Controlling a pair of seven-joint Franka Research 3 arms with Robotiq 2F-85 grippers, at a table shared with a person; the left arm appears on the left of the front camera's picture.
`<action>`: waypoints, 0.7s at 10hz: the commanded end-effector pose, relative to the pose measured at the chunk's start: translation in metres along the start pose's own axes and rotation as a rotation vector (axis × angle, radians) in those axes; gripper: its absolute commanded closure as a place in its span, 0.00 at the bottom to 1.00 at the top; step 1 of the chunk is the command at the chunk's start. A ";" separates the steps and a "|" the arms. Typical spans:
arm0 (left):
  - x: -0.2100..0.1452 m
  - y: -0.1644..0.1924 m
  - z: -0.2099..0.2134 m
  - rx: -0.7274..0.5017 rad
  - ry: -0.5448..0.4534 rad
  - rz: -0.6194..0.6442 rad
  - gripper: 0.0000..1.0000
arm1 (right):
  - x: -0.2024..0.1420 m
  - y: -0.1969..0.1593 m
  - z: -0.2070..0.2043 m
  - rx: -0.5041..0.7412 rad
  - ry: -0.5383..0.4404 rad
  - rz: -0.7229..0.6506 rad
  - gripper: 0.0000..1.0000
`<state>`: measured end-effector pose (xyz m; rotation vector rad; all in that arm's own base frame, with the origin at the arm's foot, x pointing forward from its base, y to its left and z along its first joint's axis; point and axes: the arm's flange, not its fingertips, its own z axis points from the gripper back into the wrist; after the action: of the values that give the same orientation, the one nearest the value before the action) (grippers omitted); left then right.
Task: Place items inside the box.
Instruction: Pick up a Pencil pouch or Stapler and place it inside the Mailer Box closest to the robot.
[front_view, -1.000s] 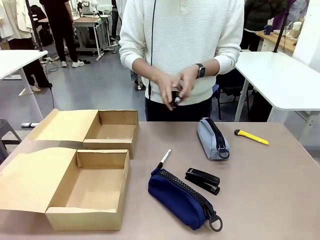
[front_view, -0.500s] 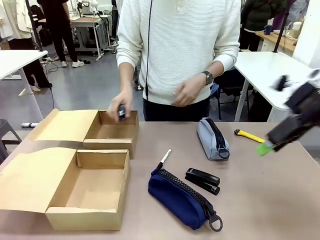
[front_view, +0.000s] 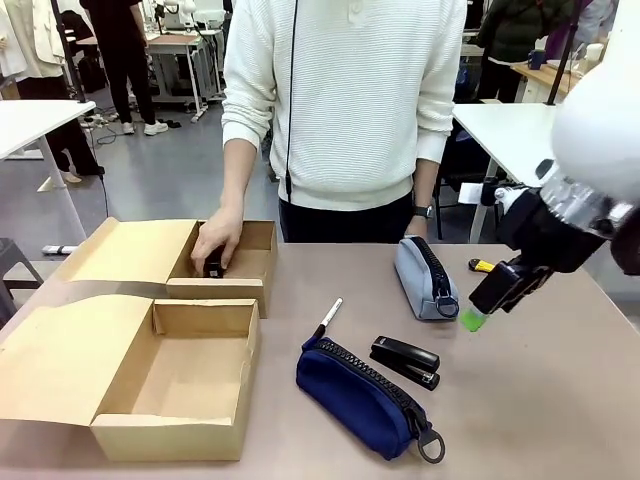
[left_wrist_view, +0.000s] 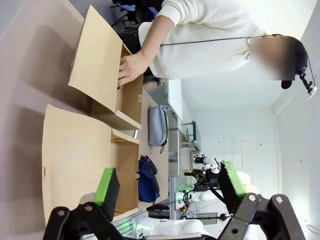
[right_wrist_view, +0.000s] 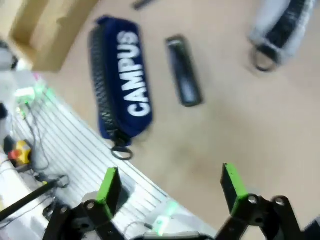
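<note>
On the table lie a navy blue zip pouch (front_view: 362, 397), a small black stapler (front_view: 405, 361), a slim pen (front_view: 328, 316) and a light grey zip pouch (front_view: 424, 277). An open cardboard box (front_view: 180, 375) stands front left. My right gripper (front_view: 480, 310) hangs open above the table, just right of the grey pouch and holding nothing. Its wrist view looks down on my right gripper (right_wrist_view: 170, 185), the navy pouch (right_wrist_view: 122, 85), stapler (right_wrist_view: 183, 70) and grey pouch (right_wrist_view: 280, 30). My left gripper (left_wrist_view: 169, 190) is open and empty, far from the items.
A second open box (front_view: 225, 262) stands behind the first. The person's hand (front_view: 218, 245) rests inside it on a small dark object. A yellow utility knife (front_view: 481, 266) lies behind my right gripper. Bare tabletop stretches along the right side.
My right arm has swung in from the right and come down beside the grey pouch. The person's hand has carried a small dark object from waist height into the far box.
</note>
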<state>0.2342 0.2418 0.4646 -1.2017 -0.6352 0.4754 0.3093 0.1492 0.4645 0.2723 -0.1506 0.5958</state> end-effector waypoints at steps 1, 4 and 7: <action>0.000 -0.001 0.000 -0.026 -0.009 -0.020 0.00 | 0.031 0.031 -0.032 -0.257 0.154 0.056 0.00; 0.000 -0.001 0.000 -0.026 -0.009 -0.020 0.00 | 0.053 0.022 -0.073 -0.212 0.166 0.065 0.00; 0.000 -0.001 0.000 -0.026 -0.009 -0.020 0.00 | 0.072 0.020 -0.134 -0.219 0.201 0.097 0.00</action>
<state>0.2341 0.2419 0.4648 -1.2020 -0.6355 0.4744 0.3489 0.2266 0.3620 -0.0079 -0.0241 0.7051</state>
